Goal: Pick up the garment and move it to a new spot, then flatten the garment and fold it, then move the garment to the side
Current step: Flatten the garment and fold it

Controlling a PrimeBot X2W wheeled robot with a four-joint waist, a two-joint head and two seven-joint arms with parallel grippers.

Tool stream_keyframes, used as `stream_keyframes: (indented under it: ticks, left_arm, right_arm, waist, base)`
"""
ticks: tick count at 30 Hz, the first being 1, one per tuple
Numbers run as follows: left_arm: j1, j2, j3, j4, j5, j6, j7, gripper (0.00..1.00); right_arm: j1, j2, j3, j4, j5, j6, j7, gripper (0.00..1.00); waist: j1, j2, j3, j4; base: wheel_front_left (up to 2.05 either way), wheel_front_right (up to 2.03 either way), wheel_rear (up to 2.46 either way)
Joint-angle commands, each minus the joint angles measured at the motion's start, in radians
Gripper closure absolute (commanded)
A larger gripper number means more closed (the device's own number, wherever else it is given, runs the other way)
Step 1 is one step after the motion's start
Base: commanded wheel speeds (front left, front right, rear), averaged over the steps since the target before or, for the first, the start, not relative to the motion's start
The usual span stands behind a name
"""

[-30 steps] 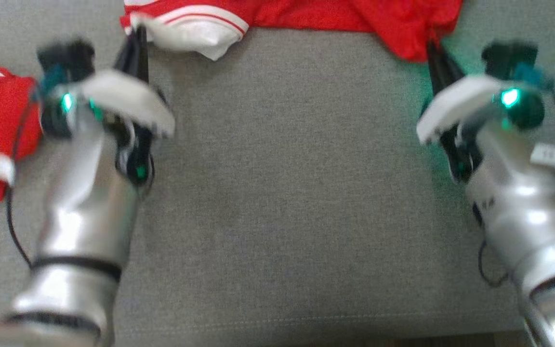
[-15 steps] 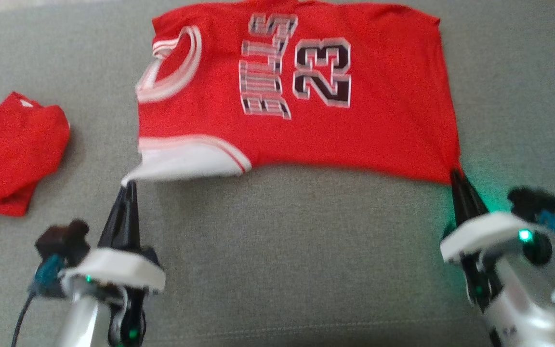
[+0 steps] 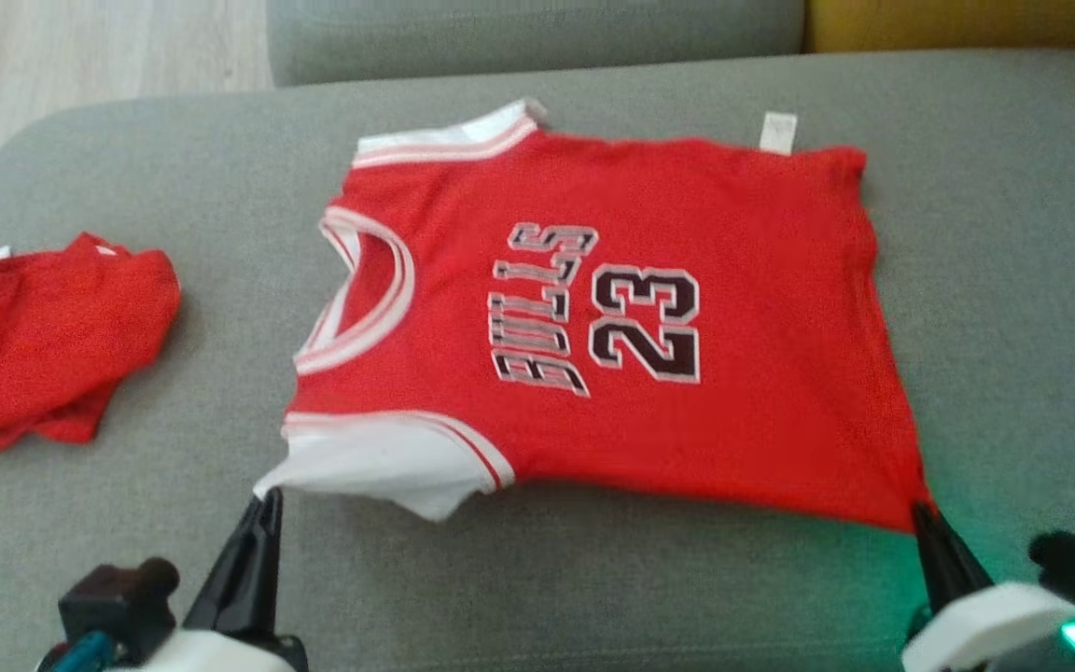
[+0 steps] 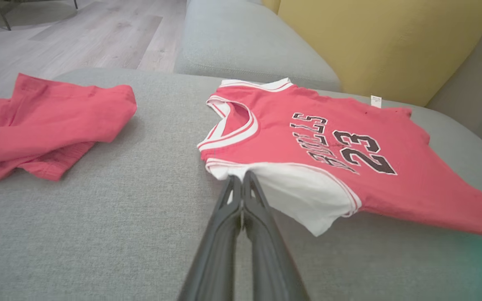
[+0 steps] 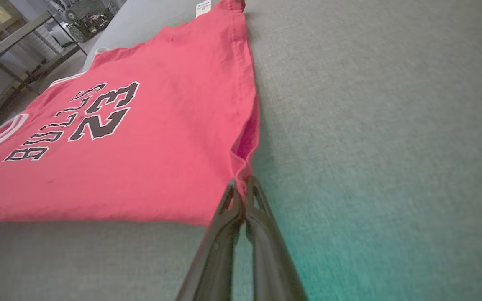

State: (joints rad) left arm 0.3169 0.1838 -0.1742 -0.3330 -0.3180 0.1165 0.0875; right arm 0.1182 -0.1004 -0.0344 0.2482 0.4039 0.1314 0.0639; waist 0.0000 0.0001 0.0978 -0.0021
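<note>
Red-and-white fabric jersey (image 3: 687, 280): light, limp, likely sags between holds. Left gripper (image 3: 265, 502) clamped on white armhole corner, right gripper (image 3: 925, 515) clamped on hem corner.

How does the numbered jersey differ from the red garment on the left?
The jersey lies spread almost flat; the red garment is crumpled. The jersey has lettering, a number and white trim; the red garment looks plain. The left hand and right hand pinch the jersey's near corners; the red garment lies untouched. Both are red, on the grey cushion.
</note>
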Motion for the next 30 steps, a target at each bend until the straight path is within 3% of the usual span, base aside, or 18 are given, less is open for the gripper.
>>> stream_keyframes:
  ticks: [1,8,14,20,30]
  left_arm:
    - [-0.026,0.009,0.033,-0.052,0.009,0.008,0.008,1.0]
    - [0.055,0.017,0.031,-0.171,0.008,0.041,0.079,1.0]
    - [0.07,0.017,0.034,-0.179,-0.003,0.048,0.091,1.0]
    - [-0.012,0.036,0.025,-0.116,-0.021,0.005,0.089,1.0]
    - [-0.263,0.06,0.014,0.034,-0.069,-0.083,0.104,1.0]
  right_arm:
    - [-0.003,-0.01,0.002,-0.053,-0.013,-0.001,0.015,1.0]
    - [0.132,0.041,-0.082,-0.262,-0.07,-0.001,0.162,1.0]
    - [0.154,0.049,-0.096,-0.326,-0.065,-0.001,0.215,1.0]
    - [0.103,0.05,-0.094,-0.286,-0.046,-0.001,0.233,1.0]
    - [-0.111,0.05,-0.1,-0.186,-0.068,-0.001,0.269,1.0]
  waist:
    - [0.0,-0.0001,-0.015,0.005]
    - [0.0,-0.0001,-0.041,0.009]
    - [0.0,-0.0001,-0.048,0.006]
    - [0.0,-0.0001,-0.024,0.004]
    - [0.0,-0.0001,0.056,-0.008]
  base:
    - [0.0,0.0,0.0]
    - [0.0,0.0,0.0]
    - [0.0,0.0,0.0]
    - [0.0,0.0,0.0]
    - [0.0,0.0,0.0]
